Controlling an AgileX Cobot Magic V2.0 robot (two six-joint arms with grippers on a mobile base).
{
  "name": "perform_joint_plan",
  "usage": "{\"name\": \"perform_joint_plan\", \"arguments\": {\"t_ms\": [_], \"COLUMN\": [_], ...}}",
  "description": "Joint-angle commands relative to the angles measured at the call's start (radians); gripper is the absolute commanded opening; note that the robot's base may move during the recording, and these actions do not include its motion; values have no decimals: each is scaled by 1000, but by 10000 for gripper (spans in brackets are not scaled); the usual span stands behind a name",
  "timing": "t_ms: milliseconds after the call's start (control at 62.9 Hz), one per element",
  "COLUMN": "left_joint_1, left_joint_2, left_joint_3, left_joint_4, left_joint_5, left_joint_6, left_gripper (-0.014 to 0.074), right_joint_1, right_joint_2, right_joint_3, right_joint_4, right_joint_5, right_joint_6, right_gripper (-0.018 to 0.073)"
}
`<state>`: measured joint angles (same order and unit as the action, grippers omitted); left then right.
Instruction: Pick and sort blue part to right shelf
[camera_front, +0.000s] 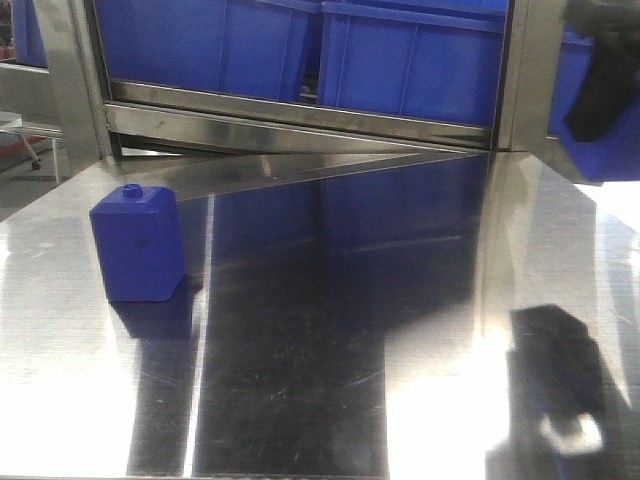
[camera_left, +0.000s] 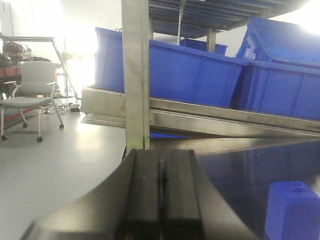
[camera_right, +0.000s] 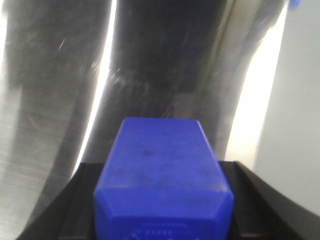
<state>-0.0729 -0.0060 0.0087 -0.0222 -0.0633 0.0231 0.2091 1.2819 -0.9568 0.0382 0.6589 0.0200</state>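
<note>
The right claw (camera_right: 162, 202) is clamped on the blue part (camera_right: 162, 170). In the right wrist view its black fingers (camera_right: 82, 200) press against the part's two sides, and the part is held off the table (camera_front: 330, 330), whose streaked steel shows blurred beyond it. The part's far end is flat with chamfered corners; the end nearest the camera is cut off by the frame edge. In the front view the right arm is only a dark shape at the upper right edge with blue around it, and there I cannot tell the part from the bin behind. The left claw (camera_left: 160, 200) is closed on nothing, its two black fingers (camera_left: 142, 200) pressed flat together, and it points nearly level, well above the table's left side. A squat blue block with a small round knob (camera_front: 135, 248) stands upright on the left part of the table, apart from both claws; it shows at the lower right of the left wrist view. Behind the table, blue bins (camera_front: 410, 55) sit side by side on a sloping steel shelf (camera_front: 300, 125), with an upright steel post (camera_left: 136, 75) in front. A grey office chair (camera_left: 32, 90) stands on the floor off to the left.
</note>
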Motion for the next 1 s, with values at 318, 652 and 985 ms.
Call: {"name": "perform_joint_plan", "arguments": {"t_ms": [318,652,985], "left_joint_1": [0,0,0], "left_joint_2": [-20,-20,-20], "left_joint_3": [23,23,23], "left_joint_4": [-4,-4,-4], "left_joint_5": [-81,-81,-81], "left_joint_6": [-10,-10,-10], "left_gripper": [123,123,123], "right_joint_1": [-156,-156,-156], "right_joint_2": [-386,-762,-1074], "right_joint_3": [344,556,601], "right_joint_4": [62,-23,-54], "right_joint_5": [-507,-619,-482], "right_joint_6": [-131,-129,-91], "right_gripper": [398,398,398]}}
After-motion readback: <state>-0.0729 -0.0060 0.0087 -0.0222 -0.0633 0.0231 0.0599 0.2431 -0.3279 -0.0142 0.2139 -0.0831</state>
